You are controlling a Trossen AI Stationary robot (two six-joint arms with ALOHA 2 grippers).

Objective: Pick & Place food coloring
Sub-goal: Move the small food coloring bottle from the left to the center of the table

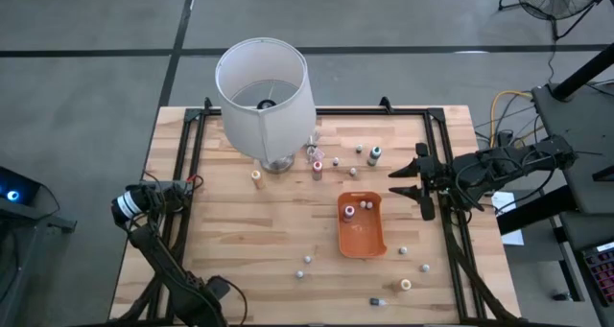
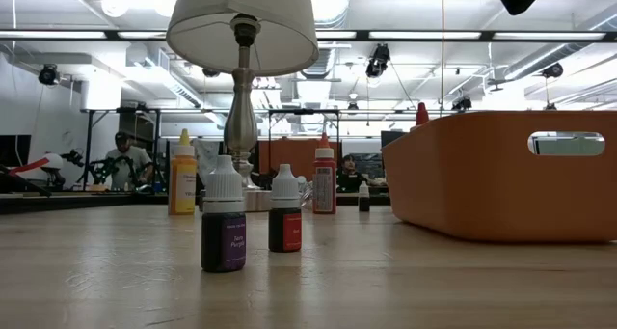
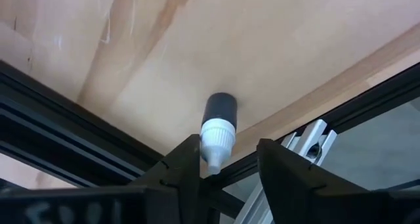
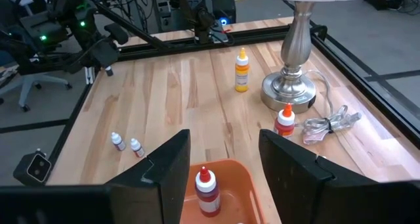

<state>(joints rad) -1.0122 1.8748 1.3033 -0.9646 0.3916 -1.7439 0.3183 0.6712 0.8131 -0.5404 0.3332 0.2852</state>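
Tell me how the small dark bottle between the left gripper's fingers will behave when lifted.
The dark bottle looks tiny, so probably light. It stands upright on the wood, round-bodied, so it may tip if nudged. The left gripper frames only its narrow white cap, so the smooth taper could slip or swivel.

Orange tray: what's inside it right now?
The orange tray holds a red bottle and two small food coloring bottles near its far end. The right wrist view shows one red bottle; the picture's bottom edge cuts off the two small ones.
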